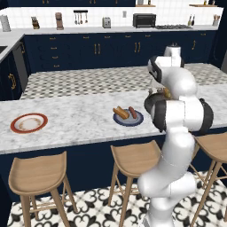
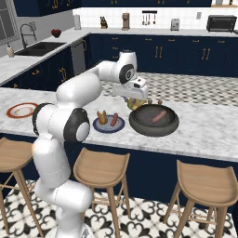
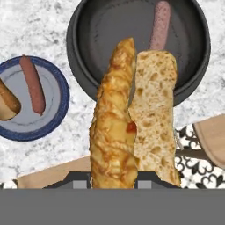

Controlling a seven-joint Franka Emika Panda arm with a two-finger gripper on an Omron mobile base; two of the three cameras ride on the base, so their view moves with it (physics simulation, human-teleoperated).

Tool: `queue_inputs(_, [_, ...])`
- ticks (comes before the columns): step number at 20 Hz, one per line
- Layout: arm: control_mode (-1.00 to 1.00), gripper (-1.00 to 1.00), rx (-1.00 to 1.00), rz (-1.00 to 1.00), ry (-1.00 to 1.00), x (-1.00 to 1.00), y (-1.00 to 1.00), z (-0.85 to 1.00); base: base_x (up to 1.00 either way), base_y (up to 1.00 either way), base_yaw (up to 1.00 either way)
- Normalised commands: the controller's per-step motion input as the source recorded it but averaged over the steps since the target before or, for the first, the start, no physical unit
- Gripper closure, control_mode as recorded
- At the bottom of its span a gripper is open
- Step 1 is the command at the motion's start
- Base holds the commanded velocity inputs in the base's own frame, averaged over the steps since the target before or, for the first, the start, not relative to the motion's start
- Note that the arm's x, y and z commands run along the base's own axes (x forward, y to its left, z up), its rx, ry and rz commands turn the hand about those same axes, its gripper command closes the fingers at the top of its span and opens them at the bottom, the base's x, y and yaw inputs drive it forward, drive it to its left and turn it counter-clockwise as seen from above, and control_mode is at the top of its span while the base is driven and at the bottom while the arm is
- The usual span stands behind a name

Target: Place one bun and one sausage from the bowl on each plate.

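My gripper [image 3: 113,179] is shut on a golden bun [image 3: 132,123], which hangs a little above the counter by the near-left rim of the dark bowl [image 3: 77,57]. The right base view shows the same gripper [image 2: 135,103] with its bun [image 2: 134,104] at the bowl [image 2: 153,131]. One pink sausage [image 3: 160,24] lies in the bowl. Left of it, the dark blue plate [image 3: 60,90] carries a sausage [image 3: 33,83] and a bun [image 3: 6,103]. The red-rimmed plate [image 1: 29,123] sits far left on the counter with nothing on it.
The marble counter [image 1: 80,124] runs across both base views, with wooden stools [image 2: 100,167] along its near edge. A sink [image 2: 39,46] lies at the back left. Between the two plates is bare counter.
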Motion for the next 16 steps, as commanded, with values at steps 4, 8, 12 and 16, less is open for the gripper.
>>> queue_inputs(4, [-1.0, 1.0, -0.08, 0.15, 0.0, -1.0, 0.85, 0.27, 0.0, 0.0, 0.0])
queue_inputs(8, [-1.0, 1.0, -0.01, 0.09, -0.01, -1.0, 0.48, 0.13, 0.0, 0.0, 0.0])
queue_inputs(12, [-1.0, 1.0, 0.0, 0.0, -0.02, -1.0, 0.1, 0.08, 0.0, 0.0, 0.0])
queue_inputs(16, [-1.0, 1.0, 0.0, 0.0, 0.0, -0.73, 0.0, 0.13, 0.0, 0.0, 0.0])
